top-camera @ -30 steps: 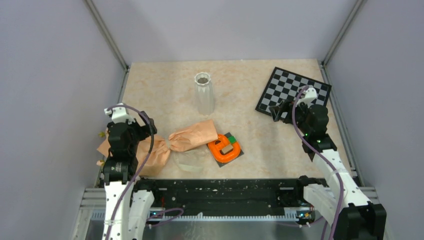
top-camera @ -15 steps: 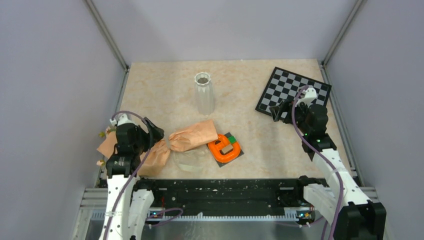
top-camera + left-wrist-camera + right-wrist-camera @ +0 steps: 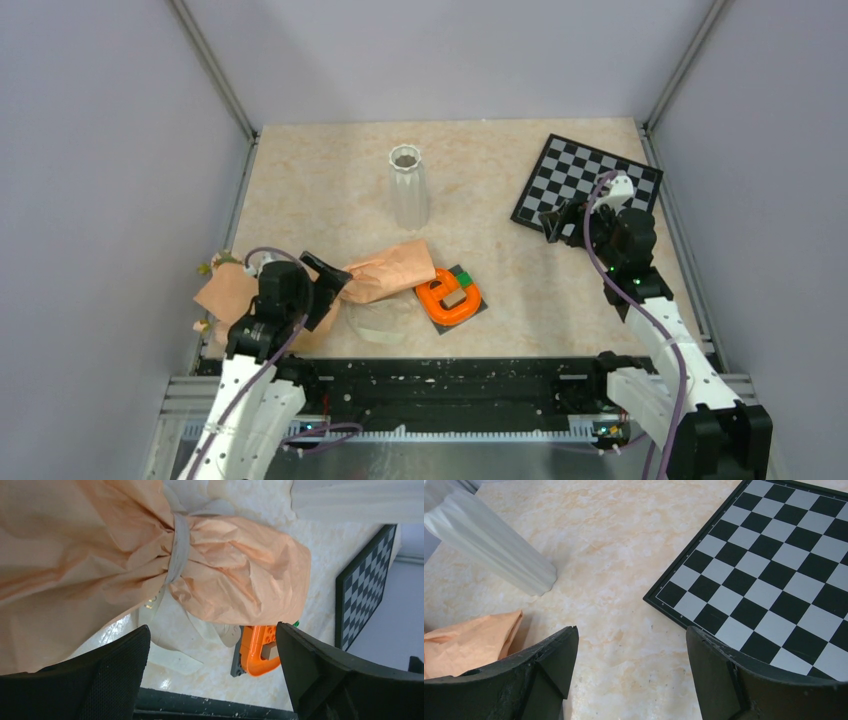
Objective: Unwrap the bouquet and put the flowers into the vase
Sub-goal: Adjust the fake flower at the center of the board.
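Currently left hand (image 3: 210, 655) gapes over the ribbon-tied bouquet (image 3: 150, 565); right hand (image 3: 631, 650) open near the checkerboard (image 3: 769, 565)

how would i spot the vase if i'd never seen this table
Start at the checkerboard at the far right of the table, then look left toward the middle. The vase stands upright there: tall, white and ribbed, unlike the crumpled paper bouquet lying flat nearby.

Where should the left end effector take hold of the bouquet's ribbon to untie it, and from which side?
Probably a loose ribbon tail, not the band: the band is cinched tight around the waist of the bouquet, while the tails lie free on the table beside it. The open left end effector hangs over them, so come down from above.
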